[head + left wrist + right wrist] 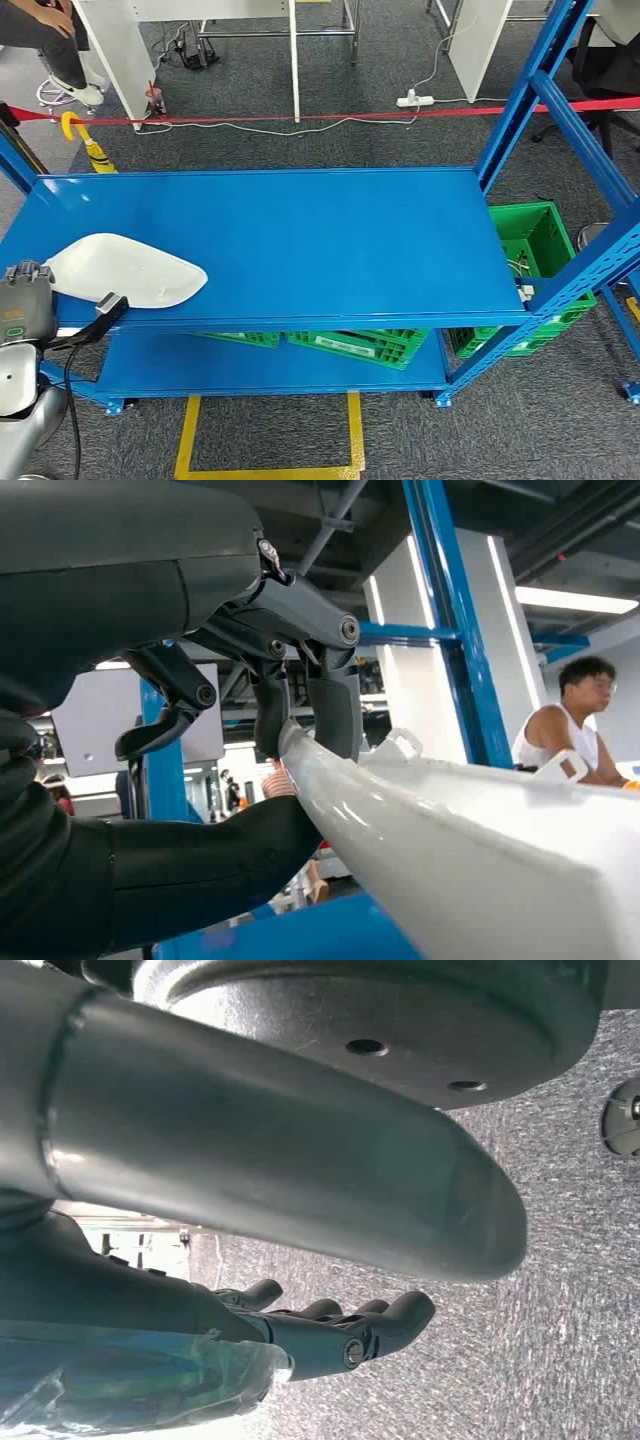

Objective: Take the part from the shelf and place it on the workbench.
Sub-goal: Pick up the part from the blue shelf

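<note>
On the blue shelf (302,240), at its left front corner, lies the white part (124,270), flat, its pointed end toward the shelf's middle. Left hand (226,680) grips the part's near edge, dark fingers (332,705) over the rim, thumb beneath. Right hand (332,1330) hangs over grey carpet, fingers loosely extended, holding nothing. Green crates (355,345) sit under the shelf.

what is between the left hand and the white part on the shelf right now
Nothing visible: the left hand already grips the white part at its near edge, fingers over the rim, on the blue shelf.
</note>
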`<control>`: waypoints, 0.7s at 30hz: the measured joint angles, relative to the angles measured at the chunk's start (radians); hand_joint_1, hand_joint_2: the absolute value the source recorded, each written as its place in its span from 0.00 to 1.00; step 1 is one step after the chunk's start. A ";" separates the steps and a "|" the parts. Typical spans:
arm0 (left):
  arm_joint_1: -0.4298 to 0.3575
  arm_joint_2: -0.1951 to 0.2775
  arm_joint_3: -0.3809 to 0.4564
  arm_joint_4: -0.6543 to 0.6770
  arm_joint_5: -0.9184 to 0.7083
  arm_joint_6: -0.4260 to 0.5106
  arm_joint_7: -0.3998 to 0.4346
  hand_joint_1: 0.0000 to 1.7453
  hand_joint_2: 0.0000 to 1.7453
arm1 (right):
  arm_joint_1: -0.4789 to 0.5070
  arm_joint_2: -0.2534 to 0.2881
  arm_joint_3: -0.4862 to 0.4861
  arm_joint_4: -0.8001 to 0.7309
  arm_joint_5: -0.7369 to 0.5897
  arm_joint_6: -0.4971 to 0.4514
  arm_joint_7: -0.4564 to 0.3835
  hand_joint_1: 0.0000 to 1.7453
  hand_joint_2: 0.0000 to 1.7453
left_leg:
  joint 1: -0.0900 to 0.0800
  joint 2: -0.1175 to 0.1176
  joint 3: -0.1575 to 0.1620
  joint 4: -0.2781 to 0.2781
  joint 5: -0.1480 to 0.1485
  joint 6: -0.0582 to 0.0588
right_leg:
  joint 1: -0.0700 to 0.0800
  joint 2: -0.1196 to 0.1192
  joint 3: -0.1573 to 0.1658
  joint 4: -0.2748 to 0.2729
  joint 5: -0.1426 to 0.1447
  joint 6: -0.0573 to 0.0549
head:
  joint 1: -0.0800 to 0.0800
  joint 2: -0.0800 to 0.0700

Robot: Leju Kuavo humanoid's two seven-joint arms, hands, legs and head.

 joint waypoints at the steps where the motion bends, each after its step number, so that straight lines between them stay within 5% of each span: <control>1: 0.001 0.004 -0.005 -0.001 0.000 0.005 0.007 1.00 1.00 | 0.000 0.000 0.000 0.000 0.000 0.000 0.000 0.00 0.00 | 0.000 0.000 0.000 0.000 0.000 0.000 | 0.000 0.000 0.000 0.000 0.000 0.000 | 0.000 0.000; 9: 0.007 0.110 -0.114 -0.049 0.000 0.062 0.152 1.00 1.00 | 0.000 0.000 0.000 0.000 0.004 0.000 0.000 0.00 0.00 | 0.001 0.000 0.000 0.000 0.000 0.000 | 0.001 0.000 -0.001 0.000 0.000 0.000 | 0.000 0.000; 21: 0.002 0.234 -0.228 -0.118 0.000 0.087 0.248 1.00 1.00 | 0.000 0.000 0.000 0.000 0.008 -0.001 0.000 0.00 0.00 | 0.002 0.000 0.000 0.000 0.000 0.000 | 0.002 0.000 -0.001 0.000 0.000 -0.001 | 0.000 0.000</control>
